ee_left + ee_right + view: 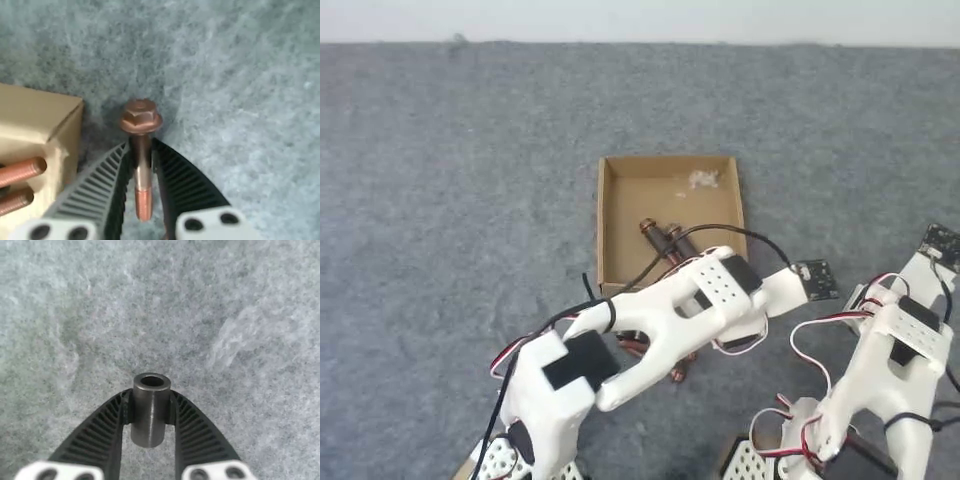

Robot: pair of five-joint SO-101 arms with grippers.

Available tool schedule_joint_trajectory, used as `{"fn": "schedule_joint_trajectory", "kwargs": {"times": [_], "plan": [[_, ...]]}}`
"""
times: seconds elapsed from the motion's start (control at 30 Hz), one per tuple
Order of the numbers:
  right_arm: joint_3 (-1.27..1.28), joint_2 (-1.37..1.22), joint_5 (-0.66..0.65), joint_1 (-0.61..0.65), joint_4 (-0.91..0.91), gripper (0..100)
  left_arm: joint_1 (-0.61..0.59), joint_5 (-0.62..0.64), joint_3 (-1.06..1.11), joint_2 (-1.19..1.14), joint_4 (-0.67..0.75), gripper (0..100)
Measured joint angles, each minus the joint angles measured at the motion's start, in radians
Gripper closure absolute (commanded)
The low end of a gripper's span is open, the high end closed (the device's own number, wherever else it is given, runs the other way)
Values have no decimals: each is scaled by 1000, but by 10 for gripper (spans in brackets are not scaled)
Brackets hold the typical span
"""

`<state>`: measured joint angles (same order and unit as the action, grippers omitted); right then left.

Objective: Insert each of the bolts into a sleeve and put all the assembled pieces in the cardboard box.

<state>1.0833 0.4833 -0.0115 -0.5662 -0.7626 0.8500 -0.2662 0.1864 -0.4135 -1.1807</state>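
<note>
the left tool (140, 152) clamps a copper bolt (141, 120) by its shank, just beside a corner of the cardboard box (35, 112), where other bolts (17, 172) lie; the right tool (151, 402) grips a dark sleeve (150, 415), grey worktop (240, 300) beneath.

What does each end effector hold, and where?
Left end effector: copper-coloured hex-head metal bolt, by its shank. Right end effector: dark cylindrical metal sleeve, by its sides.
</note>
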Motion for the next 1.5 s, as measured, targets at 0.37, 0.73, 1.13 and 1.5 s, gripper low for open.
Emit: {"fn": "schedule_joint_trajectory", "kwargs": {"times": [0.37,0.73,1.13,1.5], "plan": [[0,0,0,2,0,993,-20,101,215,195,77,989],[0,-2,0,2,0,993,-25,115,351,431,115,989],[0,-2,0,8,0,993,-161,160,374,529,123,989],[0,-2,0,91,0,993,-318,267,384,623,169,989]]}}
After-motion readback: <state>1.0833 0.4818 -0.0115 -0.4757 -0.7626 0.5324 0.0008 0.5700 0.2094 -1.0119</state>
